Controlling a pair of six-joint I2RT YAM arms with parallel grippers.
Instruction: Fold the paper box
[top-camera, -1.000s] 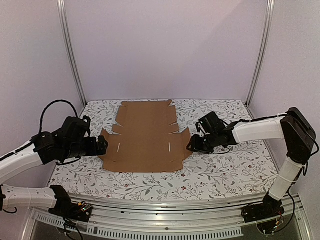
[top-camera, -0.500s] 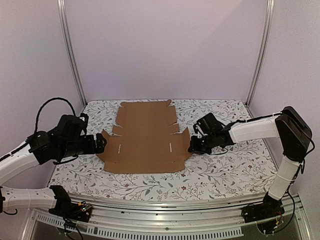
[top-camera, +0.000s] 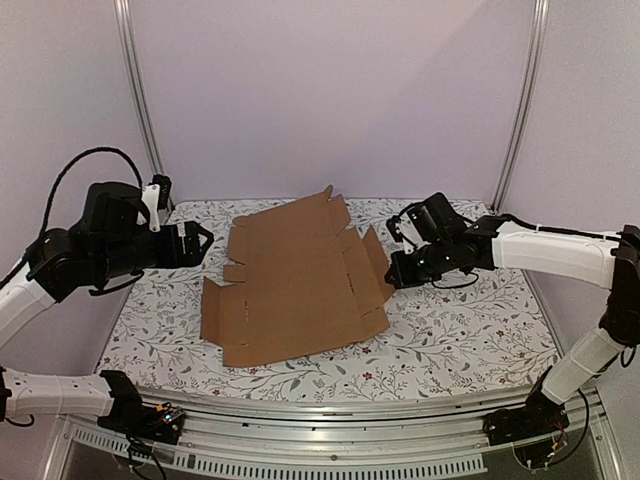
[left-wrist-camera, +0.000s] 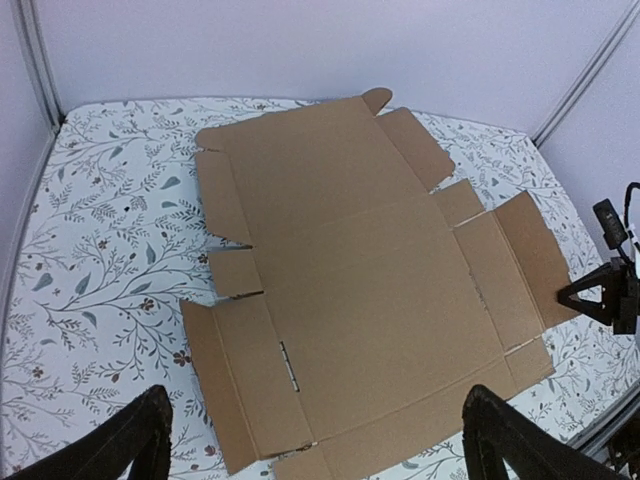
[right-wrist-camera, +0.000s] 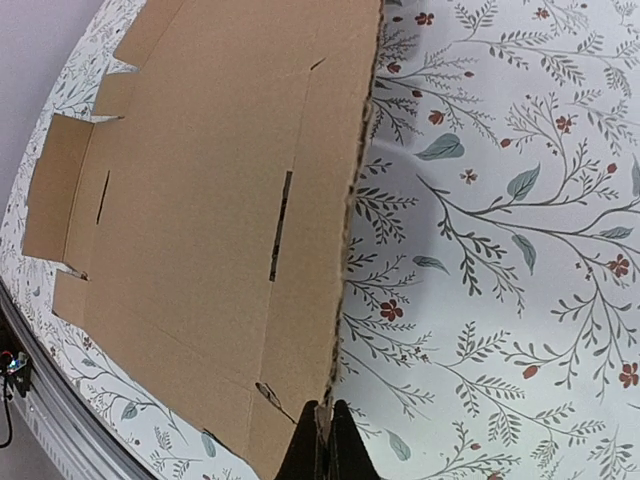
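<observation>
Top external view: paper box (top-camera: 295, 275) raised along its right edge, not yet folded.
We saw the box as an open die-cut sheet in the middle of the table (top-camera: 470, 330), its left part resting on the cloth and its right flap tilted up. A second before, it had lain flat and square to us; now it sat skewed, right side lifted. The right gripper (top-camera: 392, 272) had closed its jaws together on that flap's edge, a pinch the right wrist view showed plainly. The left gripper (top-camera: 203, 243) had risen clear of the sheet's left edge, jaws wide apart and holding nothing. We judged this the start of the first fold, with every crease still to be set. Around it lay flower-printed cloth, pale lilac walls (top-camera: 330, 100), metal posts (top-camera: 135, 100) and a rail (top-camera: 350, 405) at the near edge.
</observation>
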